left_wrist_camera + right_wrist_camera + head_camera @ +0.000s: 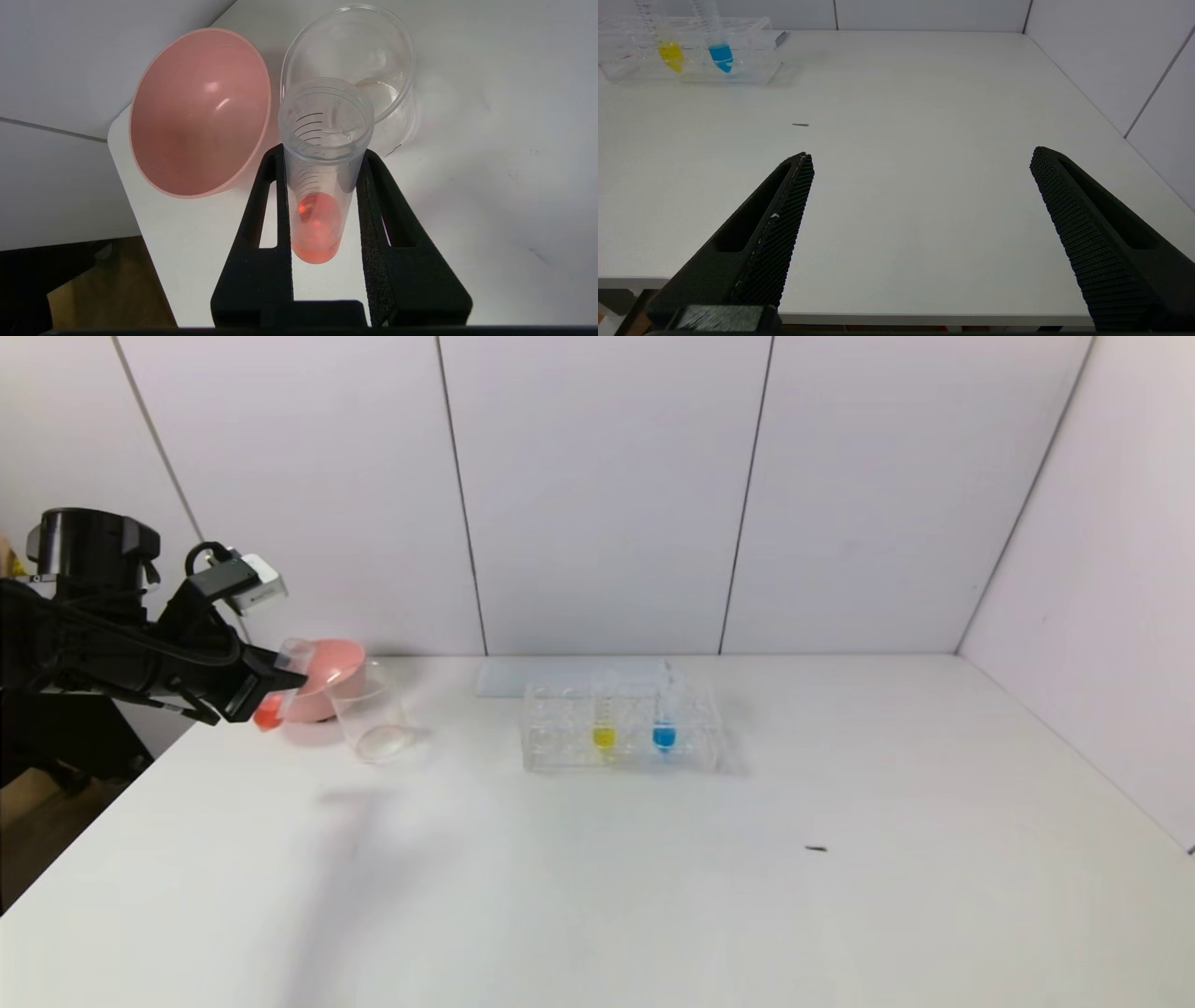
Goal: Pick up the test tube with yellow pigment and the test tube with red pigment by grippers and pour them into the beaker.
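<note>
The red tube (322,186) is clamped between the jaws of the left gripper (327,158) at the table's far left corner. It is tilted, its open mouth pointing toward the beaker (373,56), which stands just beside it and appears to hold no colour yet. The red liquid sits pooled in the tube's rounded tip, so nothing is flowing. A pink bowl (201,112) sits right next to the beaker, on the wall side.

In the head view, the left gripper (285,683) holds the tube low over the table edge, with the tube's mouth near the beaker's rim (359,677).

The yellow tube (604,723) stands upright in the clear rack (560,747) near the table's middle, with a blue tube (664,723) beside it in the same rack.

The right gripper (920,163) hangs over the table's near right side, jaws spread wide and holding nothing, well apart from the rack.

The step in hand looks like the pour of the red tube. The next move likely calls for bringing the mouth over the beaker's opening, clear of the bowl, then tipping the tube further until the liquid runs out. The yellow tube is untouched.
</note>
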Robot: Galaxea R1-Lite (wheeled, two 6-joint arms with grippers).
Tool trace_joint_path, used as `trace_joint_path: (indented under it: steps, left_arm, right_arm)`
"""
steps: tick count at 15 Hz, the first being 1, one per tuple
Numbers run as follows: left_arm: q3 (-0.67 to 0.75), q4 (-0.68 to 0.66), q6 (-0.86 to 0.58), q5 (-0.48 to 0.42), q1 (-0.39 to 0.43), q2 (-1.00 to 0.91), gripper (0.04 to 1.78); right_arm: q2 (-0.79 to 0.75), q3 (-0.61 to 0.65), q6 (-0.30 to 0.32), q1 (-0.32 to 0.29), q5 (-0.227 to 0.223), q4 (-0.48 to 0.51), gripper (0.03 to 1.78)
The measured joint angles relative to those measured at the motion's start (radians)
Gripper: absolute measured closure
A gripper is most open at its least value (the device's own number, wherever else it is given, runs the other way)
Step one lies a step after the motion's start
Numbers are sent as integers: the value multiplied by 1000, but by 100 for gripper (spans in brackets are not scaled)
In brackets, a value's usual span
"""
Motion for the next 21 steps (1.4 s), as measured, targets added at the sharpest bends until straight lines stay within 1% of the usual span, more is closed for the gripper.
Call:
trace_joint_path:
  steps: [2, 4, 10, 17, 21]
  left_arm:
    - [-20, 31, 48, -1, 1, 7, 139]
    - [-41, 61, 65, 1, 1, 14, 139]
    - [-91, 113, 156, 4, 14, 45, 139]
    - [-120, 119, 223, 32, 23, 60, 139]
    - [-164, 208, 263, 31, 23, 67, 139]
  right_arm:
    - [0, 0, 0, 0, 0, 0, 11]
    - [0, 0, 0, 1, 0, 0, 11]
    - [0, 0, 0, 0, 0, 0, 11]
    - [0, 0, 0, 0, 0, 0, 11]
    - [0, 0, 0, 0, 0, 0, 11]
